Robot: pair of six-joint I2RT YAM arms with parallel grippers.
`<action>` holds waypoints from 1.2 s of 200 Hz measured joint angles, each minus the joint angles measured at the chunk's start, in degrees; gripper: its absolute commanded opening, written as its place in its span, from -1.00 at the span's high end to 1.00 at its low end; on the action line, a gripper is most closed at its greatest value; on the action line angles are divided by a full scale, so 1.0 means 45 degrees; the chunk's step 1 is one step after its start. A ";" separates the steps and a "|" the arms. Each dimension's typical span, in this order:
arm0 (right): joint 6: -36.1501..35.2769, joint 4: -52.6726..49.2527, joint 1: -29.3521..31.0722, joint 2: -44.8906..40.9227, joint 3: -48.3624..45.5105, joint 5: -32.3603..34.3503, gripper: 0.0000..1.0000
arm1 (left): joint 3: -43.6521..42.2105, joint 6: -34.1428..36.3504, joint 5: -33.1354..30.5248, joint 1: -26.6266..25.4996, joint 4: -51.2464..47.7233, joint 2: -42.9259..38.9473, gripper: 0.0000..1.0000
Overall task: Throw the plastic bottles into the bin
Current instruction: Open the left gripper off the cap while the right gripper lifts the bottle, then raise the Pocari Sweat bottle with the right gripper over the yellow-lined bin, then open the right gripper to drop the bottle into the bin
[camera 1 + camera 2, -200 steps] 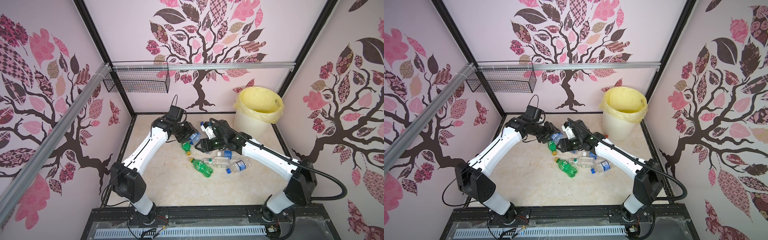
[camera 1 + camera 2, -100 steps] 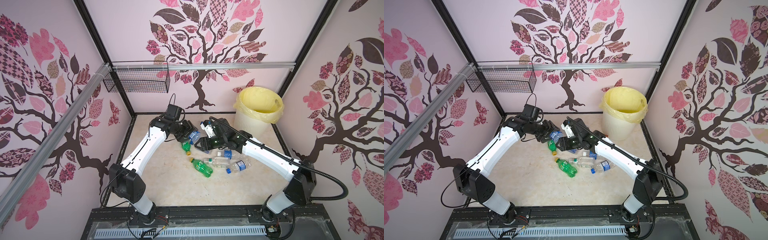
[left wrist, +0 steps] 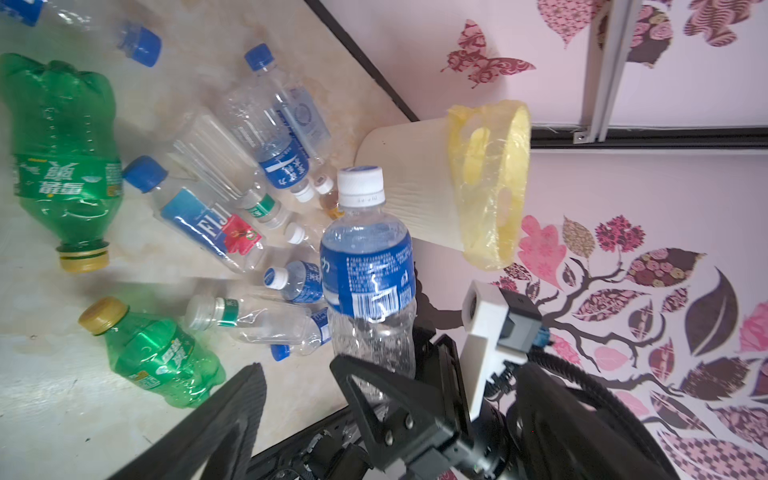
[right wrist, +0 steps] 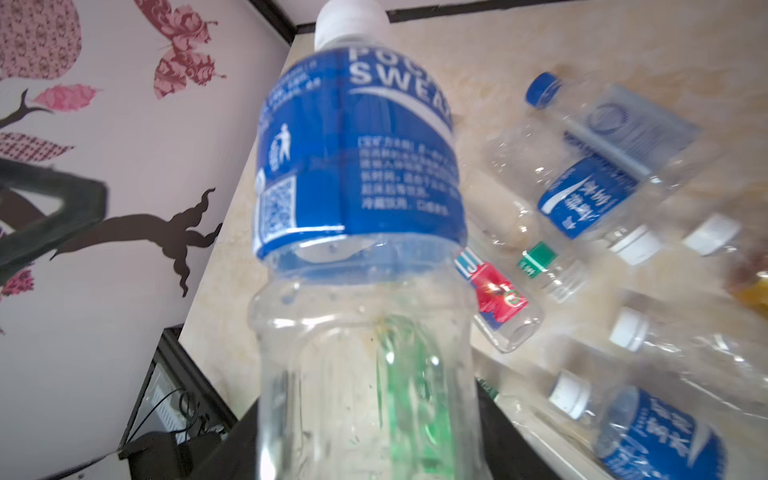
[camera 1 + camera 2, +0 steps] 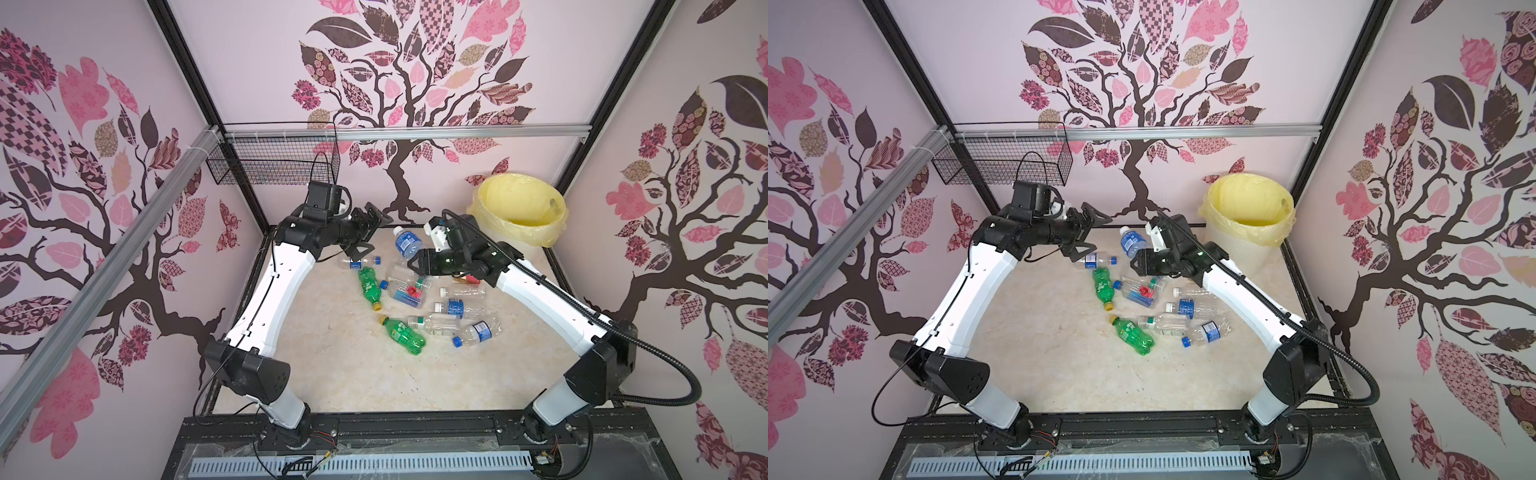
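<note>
Pink walls with tree decals close in a pale marbled surface. At the rear left, a black wire basket hangs on the wall. Just right of it, the left pincer hangs above the surface with its fingers spread wide and nothing between them.

Beside it, a blue-labelled bottle with a white cap is up in the air, cap toward the rear wall. Its clear base end sits in the right pincer. In the right wrist view the bottle hides the fingers, so the pincer seems clamped on it, though the contact itself cannot be seen.

In front of that pincer the other plastic bottles lie on their sides at mid surface. A green bottle lies nearest the left arm, and a second green bottle lies closer to the front.

At the rear right corner stands the bin, lined with a yellow bag, beside the right arm's wrist.
</note>
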 measured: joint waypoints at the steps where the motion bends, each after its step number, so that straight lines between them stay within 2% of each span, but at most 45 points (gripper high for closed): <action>1: -0.0015 -0.0019 -0.0019 0.0010 0.0044 0.0019 0.13 | 0.0029 0.0005 0.0010 -0.0005 0.0015 0.0010 -0.94; 69: -0.0588 -0.1277 -0.1875 0.0967 0.4367 0.1773 0.11 | 0.2919 -0.0044 0.1059 -0.0797 0.0850 0.1676 -0.94; 110: -0.1039 -0.1467 -0.2943 0.1151 0.6504 0.3521 0.09 | 0.4915 -0.0180 0.1336 -0.1617 0.1404 0.2875 -0.94; 175: -0.1350 -0.0432 -0.5027 0.0612 0.6747 0.5673 0.07 | 0.6067 -0.1336 0.1617 -0.2147 0.3089 0.3745 -0.94; 206: -0.2045 0.0617 -0.5047 -0.0160 0.6747 0.6970 0.04 | 0.6275 -0.1666 0.1666 -0.2205 0.3342 0.3954 -0.94; 240: -0.2841 0.1836 -0.5013 -0.0748 0.6921 0.7713 -0.05 | 0.6275 -0.1753 0.1855 -0.2234 0.3555 0.3954 -0.94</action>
